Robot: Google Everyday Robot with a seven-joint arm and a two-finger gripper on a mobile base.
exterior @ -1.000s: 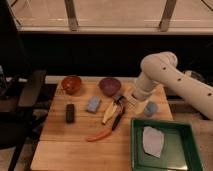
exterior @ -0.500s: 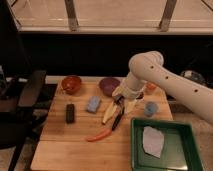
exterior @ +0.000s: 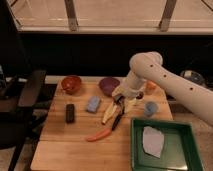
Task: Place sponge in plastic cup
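one claw point(exterior: 121, 98) over table point(exterior: 65, 145), two bowls point(exterior: 71, 84) point(exterior: 109, 85)

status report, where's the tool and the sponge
Tool low over table middle, between sponge and plastic cup. Sponge flat on table, not in cup. Banana lies between them.

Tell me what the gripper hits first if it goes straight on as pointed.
Likely the pale yellow item on the table just below the gripper, not the sponge; depth is unclear.
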